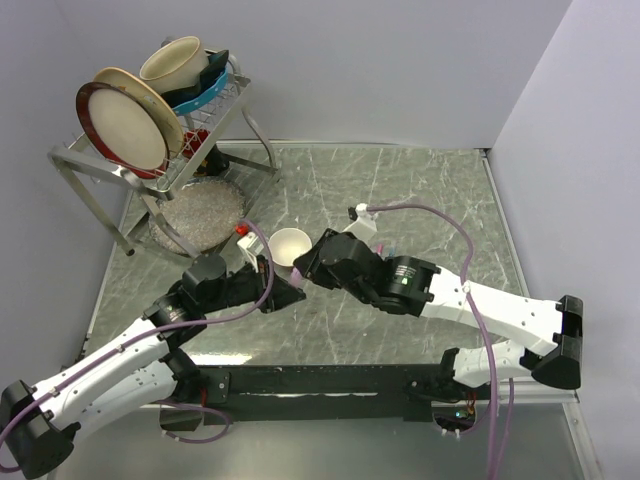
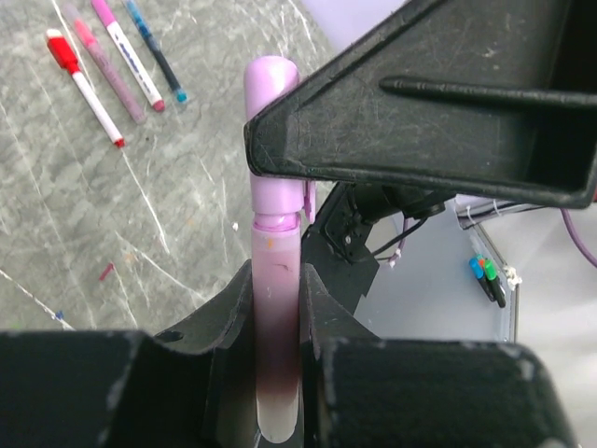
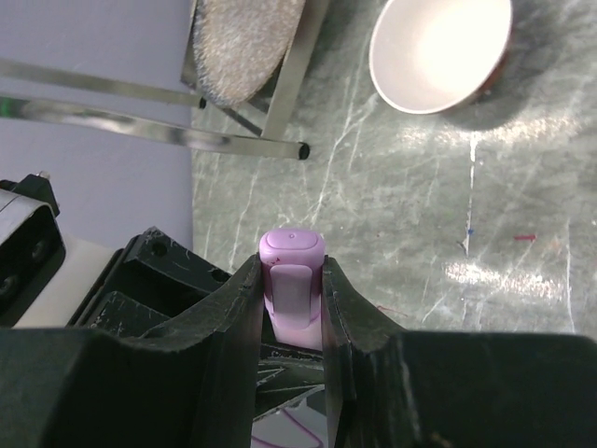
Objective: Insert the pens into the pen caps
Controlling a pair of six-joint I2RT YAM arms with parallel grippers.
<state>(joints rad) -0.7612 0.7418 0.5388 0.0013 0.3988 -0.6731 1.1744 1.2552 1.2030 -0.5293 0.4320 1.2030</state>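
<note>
**Capping in mid-air, looks almost done**

Both arms meet above the counter (image 1: 400,190), beside the white bowl (image 1: 289,245), so the parts line up end to end. The left hand (image 2: 277,289) is clamped tight on the lilac pen (image 2: 277,364). The right hand (image 3: 291,280) pinches the lilac cap (image 3: 291,245), which sits on the pen's tip, nearly seated I'd say.

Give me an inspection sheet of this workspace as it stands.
Surface: grey-green marbled table.
Job's things: lilac pen meets lilac cap in mid-air, how far seated unclear; four more pens lie side by side on the table.
Clutter: white bowl; dish rack holding plates; textured plate beneath it.
Grippers: left gripper shut on the lilac pen; right gripper shut on the lilac cap.
Cables: purple cables run along both arms.
Surroundings: pale walls.
</note>
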